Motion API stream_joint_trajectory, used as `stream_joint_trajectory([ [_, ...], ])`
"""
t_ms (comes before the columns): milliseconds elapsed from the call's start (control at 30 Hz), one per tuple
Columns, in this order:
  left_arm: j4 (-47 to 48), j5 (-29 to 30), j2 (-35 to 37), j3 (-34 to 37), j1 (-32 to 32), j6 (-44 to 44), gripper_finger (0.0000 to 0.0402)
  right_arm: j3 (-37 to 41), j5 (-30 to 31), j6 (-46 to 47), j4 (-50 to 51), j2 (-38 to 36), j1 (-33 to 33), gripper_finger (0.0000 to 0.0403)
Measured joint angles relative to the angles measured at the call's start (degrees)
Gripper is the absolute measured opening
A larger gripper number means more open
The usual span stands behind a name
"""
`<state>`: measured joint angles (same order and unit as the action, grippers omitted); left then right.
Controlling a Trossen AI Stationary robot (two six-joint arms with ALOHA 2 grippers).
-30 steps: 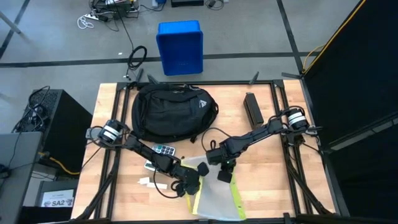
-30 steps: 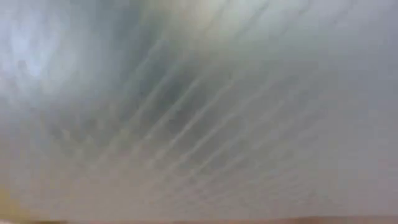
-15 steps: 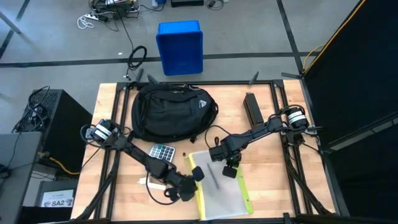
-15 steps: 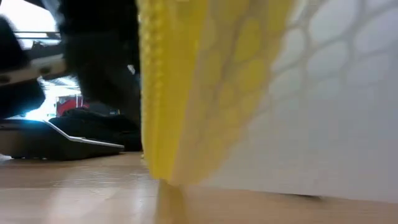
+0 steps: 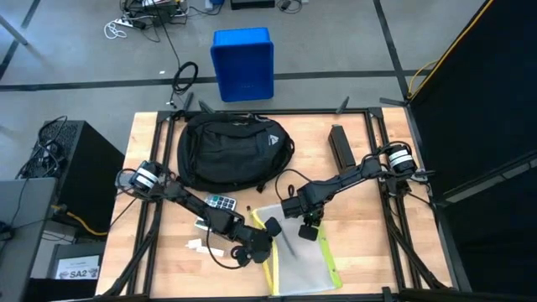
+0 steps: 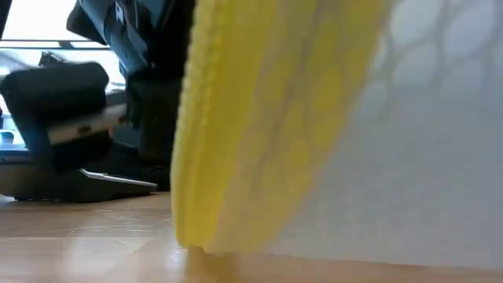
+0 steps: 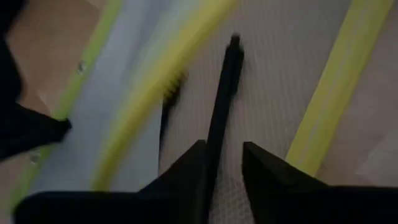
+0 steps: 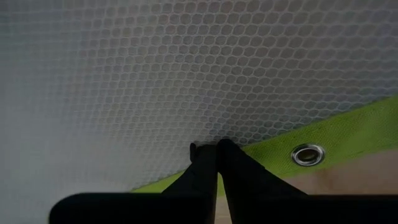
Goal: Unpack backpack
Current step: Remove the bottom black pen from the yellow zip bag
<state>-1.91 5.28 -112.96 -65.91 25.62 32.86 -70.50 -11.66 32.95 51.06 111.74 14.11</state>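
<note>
Yellow-edged mesh pouch (image 5: 299, 260) lies at lower centre, right gripper (image 5: 308, 232) pinching it shut-jawed, left gripper (image 5: 258, 244) slightly parted beside; release gently, backpack (image 5: 233, 151) waits upper centre.

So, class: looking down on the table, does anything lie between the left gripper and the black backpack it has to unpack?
Yes. The left gripper is over the yellow-edged clear mesh pouch at the table's near side. Between it and the large black fabric backpack lies a small grey calculator, beside that arm's own links. The right gripper rests on the pouch.
</note>
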Motion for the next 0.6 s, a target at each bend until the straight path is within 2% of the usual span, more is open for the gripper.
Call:
stream_joint_trajectory([
  [167,-1.3,-0.3,-1.9,-0.1,-1.2,-1.8,0.014,0.0,-0.5,0.0,-1.1,0.0,0.0,0.0],
  [300,-2.5,-2.3,-3.1,-0.3,-2.3,-3.4,0.0145,0.0,-0.6,0.0,-1.8,0.0,0.0,0.0],
  [500,-0.5,-12.2,-3.4,-0.3,-5.1,-11.8,0.0112,0.0,-0.9,0.2,-2.0,0.0,0.0,0.0],
  [600,0.8,-13.8,-3.4,-0.3,-5.5,-12.5,0.0079,0.0,-1.0,0.2,-2.2,0.1,0.0,0.0],
])
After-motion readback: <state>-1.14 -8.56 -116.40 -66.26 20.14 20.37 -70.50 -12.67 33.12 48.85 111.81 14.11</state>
